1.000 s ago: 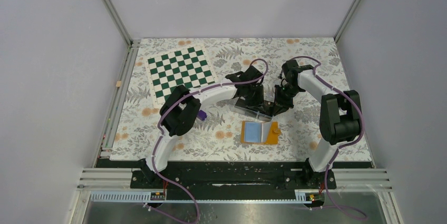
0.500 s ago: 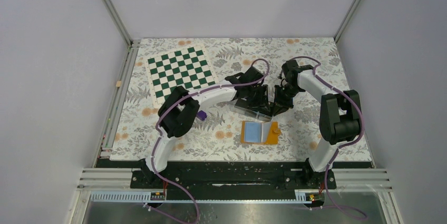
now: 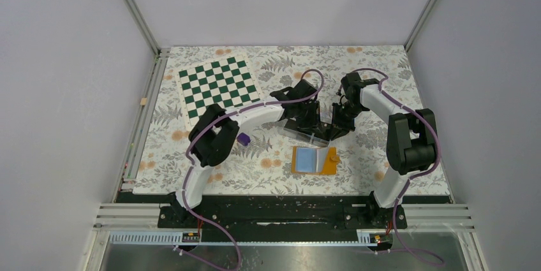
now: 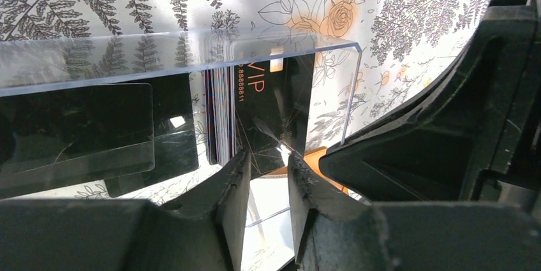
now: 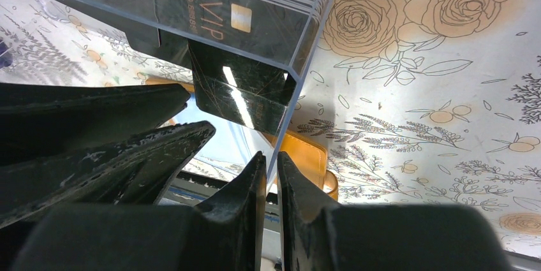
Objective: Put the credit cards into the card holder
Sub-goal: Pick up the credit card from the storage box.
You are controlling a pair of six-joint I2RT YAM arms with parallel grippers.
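Left elbow (image 3: 214, 138) has drifted slightly outward. Your right gripper (image 5: 271, 159) pinches the clear plastic box (image 4: 96, 60); left gripper (image 4: 265, 162) sits barely parted near a thin black card (image 4: 274, 105) inside, grip unclear, so it may slip before the flat orange wallet (image 3: 328, 161).

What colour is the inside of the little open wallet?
Light blue inside the card holder, with an orange cover outside; the top external view shows it best.

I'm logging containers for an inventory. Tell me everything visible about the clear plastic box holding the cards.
The clear rectangular plastic box is transparent, thin-walled and glossy with reflections. It lies just beyond the open orange folding wallet. A stack of thin black cards stands inside, the front one marked VIP. The right gripper pinches one wall edge between its fingers.
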